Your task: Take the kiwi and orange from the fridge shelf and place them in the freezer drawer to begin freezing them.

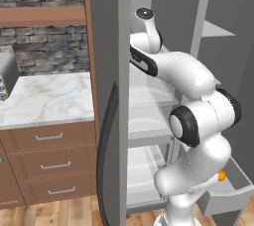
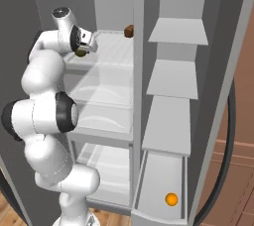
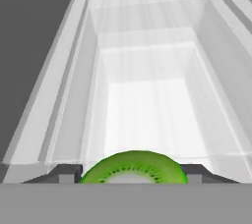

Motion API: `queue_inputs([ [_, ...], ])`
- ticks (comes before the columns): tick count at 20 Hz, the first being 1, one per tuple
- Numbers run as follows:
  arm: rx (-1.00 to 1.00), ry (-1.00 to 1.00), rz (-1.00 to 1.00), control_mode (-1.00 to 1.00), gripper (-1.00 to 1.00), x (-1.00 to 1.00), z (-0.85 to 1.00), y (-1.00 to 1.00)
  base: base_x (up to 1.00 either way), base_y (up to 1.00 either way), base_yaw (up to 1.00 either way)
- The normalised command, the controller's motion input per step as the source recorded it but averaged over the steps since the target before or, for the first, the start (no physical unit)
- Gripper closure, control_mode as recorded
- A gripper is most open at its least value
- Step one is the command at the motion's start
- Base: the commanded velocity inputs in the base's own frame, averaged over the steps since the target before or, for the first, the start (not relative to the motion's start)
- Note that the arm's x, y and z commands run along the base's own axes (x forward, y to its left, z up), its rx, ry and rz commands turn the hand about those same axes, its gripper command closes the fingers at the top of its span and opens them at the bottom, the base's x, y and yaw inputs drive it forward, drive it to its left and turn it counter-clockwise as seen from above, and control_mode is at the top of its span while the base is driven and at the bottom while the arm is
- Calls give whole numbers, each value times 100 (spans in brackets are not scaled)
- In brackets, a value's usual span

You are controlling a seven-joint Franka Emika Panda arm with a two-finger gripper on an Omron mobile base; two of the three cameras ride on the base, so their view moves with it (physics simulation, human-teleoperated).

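Note:
The kiwi (image 3: 134, 168) shows its bright green cut face at the bottom of the hand view, held between the two dark fingertips (image 3: 66, 174). My gripper (image 2: 84, 49) is shut on the kiwi (image 2: 79, 52) at the front left of the upper fridge shelf (image 2: 116, 46). In the hand view, the translucent shelves (image 3: 147, 95) lie stacked below the fruit. The orange (image 2: 171, 199) lies in the freezer drawer (image 2: 158, 216), pulled out at the bottom right. It also peeks out past my arm as an orange (image 1: 222, 175) in the grey drawer (image 1: 229, 199).
A small brown upright item (image 2: 129, 31) stands at the back of the top shelf. A vertical divider (image 2: 138, 96) separates the left shelves from narrower right-hand shelves (image 2: 171, 79). The fridge door (image 1: 110, 96) stands open at the left, beside a marble counter (image 1: 47, 98) with drawers.

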Motion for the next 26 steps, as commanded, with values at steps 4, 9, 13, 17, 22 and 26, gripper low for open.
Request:
queue_inputs([
  [4,1,0,0,-100,100,-100,6,1,0,0,0],
  [9,0,0,0,-100,100,-100,-5,0,0,0,0],
  [13,0,1,0,-100,100,-100,-27,-10,0,0,0],
  [17,0,6,0,-100,100,-100,-24,-9,0,0,0],
  [22,0,7,0,-100,100,-85,-14,0,0,0,0],
  [26,0,2,0,100,100,-41,-8,0,-43,1,-4],
])
